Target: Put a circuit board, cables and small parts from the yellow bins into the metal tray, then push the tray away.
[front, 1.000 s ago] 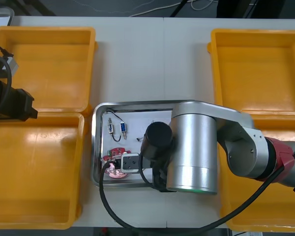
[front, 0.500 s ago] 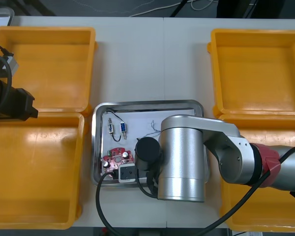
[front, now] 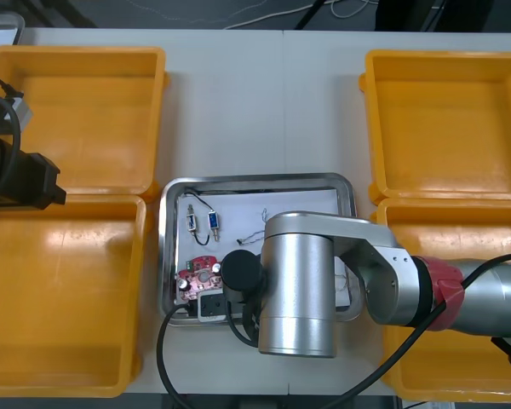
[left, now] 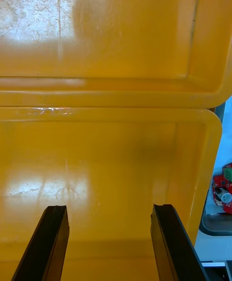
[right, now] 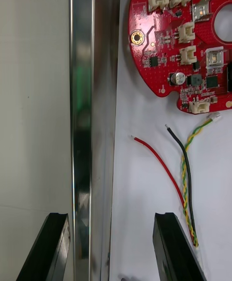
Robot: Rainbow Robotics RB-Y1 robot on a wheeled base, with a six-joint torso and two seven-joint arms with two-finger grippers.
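The light surface (front: pixel 264 111) carries five things. The metal tray (front: pixel 255 181) sits close to its near edge, about midway across. Four yellow bins flank the tray, two on each side. Left of the tray, the near-left bin (front: pixel 60 298) stands just beside its rim, and the far-left bin (front: pixel 85 119) lies farther back, touching the near one. Right of the tray, the near-right bin (front: pixel 477 228) stands just beside its rim, with the far-right bin (front: pixel 447 119) behind it. Beyond the tray a broad strip of surface runs between the two far bins.

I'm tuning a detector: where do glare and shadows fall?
Left wrist view: white glare patches on two yellow bins, a faint shadow beyond the open left gripper. Right wrist view: the metal tray's rim mirrors streaks between the open right gripper's fingers.
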